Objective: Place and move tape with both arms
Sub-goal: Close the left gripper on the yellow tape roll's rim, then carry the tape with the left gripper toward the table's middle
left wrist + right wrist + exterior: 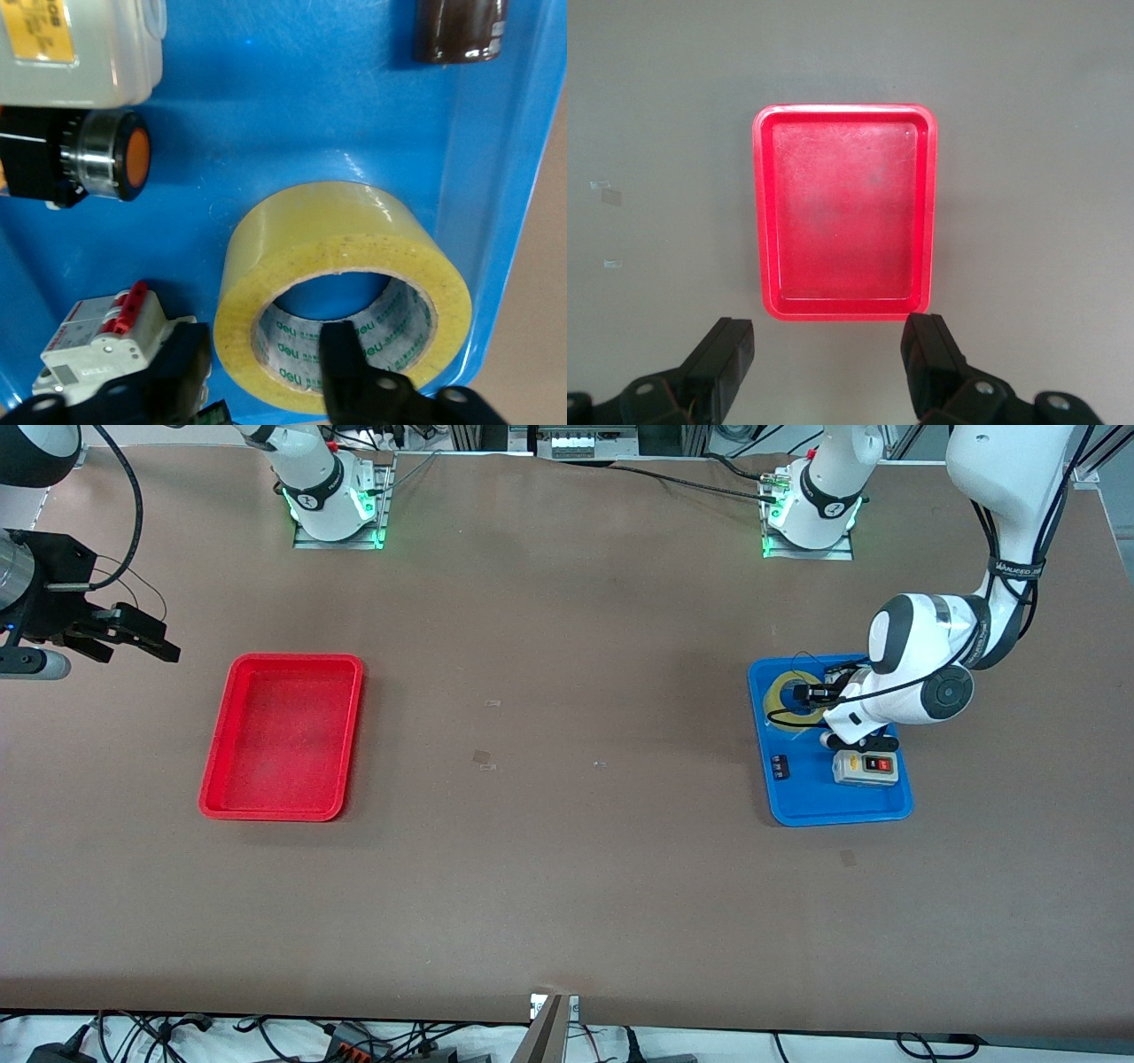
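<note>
The tape, a yellowish roll with a wide hollow core, lies flat in the blue tray at the left arm's end of the table. My left gripper is down at the roll and open. In the left wrist view the tape sits on the blue tray, and the left gripper straddles its wall: one finger is inside the core, the other outside, with a gap beside it. My right gripper waits open and empty in the air by the red tray.
The blue tray also holds a grey switch box with black and red buttons, a small dark part, a white circuit breaker close to the outer finger, and an orange-capped push button. The red tray holds nothing.
</note>
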Motion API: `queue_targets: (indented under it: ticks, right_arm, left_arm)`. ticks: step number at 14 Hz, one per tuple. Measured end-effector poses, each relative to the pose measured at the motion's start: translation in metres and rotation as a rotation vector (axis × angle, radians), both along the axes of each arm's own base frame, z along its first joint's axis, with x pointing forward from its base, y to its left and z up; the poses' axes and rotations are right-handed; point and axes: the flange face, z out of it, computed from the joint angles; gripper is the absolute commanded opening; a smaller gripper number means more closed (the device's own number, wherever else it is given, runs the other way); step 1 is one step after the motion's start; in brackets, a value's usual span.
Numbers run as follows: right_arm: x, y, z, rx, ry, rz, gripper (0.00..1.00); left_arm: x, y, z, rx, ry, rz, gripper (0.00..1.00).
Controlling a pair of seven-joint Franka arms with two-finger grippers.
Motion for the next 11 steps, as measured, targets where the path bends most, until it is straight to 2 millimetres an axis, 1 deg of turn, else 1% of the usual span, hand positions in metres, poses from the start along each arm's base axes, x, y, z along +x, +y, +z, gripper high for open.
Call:
queue_targets:
  ticks: [1, 4, 6, 8, 9, 10, 11]
  right_arm:
    - [0.000, 0.000, 0.000, 0.000, 0.000, 0.000, 1.00]
    - [0.000, 0.000, 0.000, 0.000, 0.000, 0.000, 1.00]
    - [0.000, 0.000, 0.000, 0.000, 0.001, 0.000, 1.00]
    - [0.000, 0.000, 0.000, 0.000, 0.001, 0.000, 1.00]
    - [0.000, 0.000, 0.000, 0.000, 0.001, 0.000, 1.00]
    - [0.000, 0.000, 0.000, 0.000, 0.001, 0.000, 1.00]
    - [0.000, 0.000, 0.000, 0.000, 0.001, 0.000, 1.00]
  left_arm:
    - [0.000, 0.001, -0.001, 0.000, 0.002, 0.002, 0.01]
    - [0.005, 0.008, 0.004, -0.001, 0.006, 0.015, 0.00]
    - [0.015, 0.007, 0.018, -0.005, 0.036, 0.013, 0.00]
    - [0.034, 0.003, 0.045, -0.003, 0.057, 0.027, 0.00]
    - [0.046, -0.003, 0.063, 0.007, 0.061, 0.054, 0.00]
    - [0.059, -0.016, 0.082, 0.020, 0.059, 0.091, 0.00]
    - [0.073, -0.035, 0.097, 0.027, 0.057, 0.135, 0.00]
